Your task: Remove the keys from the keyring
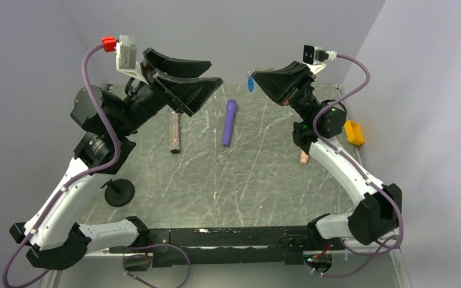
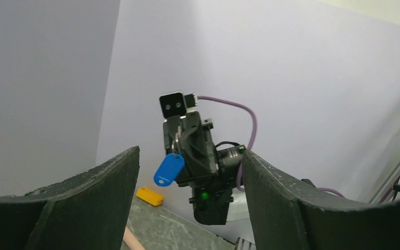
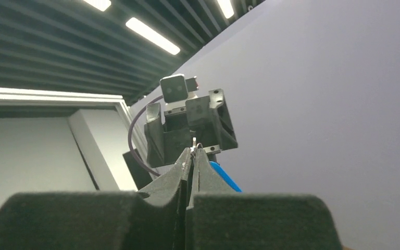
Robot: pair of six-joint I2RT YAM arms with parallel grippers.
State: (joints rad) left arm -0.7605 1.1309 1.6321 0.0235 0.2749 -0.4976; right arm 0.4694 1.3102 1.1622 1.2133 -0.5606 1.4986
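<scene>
My right gripper (image 1: 256, 76) is raised above the table's far middle and is shut on the keyring's thin metal ring (image 3: 195, 145). The keyring's blue tag (image 1: 251, 83) hangs below the tips. The tag also shows in the left wrist view (image 2: 169, 169) and in the right wrist view (image 3: 227, 178). Thin grey metal (image 2: 177, 139) sticks out above the tag; I cannot tell key from ring. My left gripper (image 1: 199, 77) is open and empty, raised, facing the right gripper with a gap between them. Its fingers (image 2: 91, 200) frame the tag from a distance.
On the grey marbled table (image 1: 252, 180) lie a purple wand (image 1: 229, 123), a brown cylinder (image 1: 174, 133), a peach cylinder (image 1: 304, 157) under the right arm, a yellow block (image 1: 354, 132) at the right edge and a black round base (image 1: 119, 192) at the near left.
</scene>
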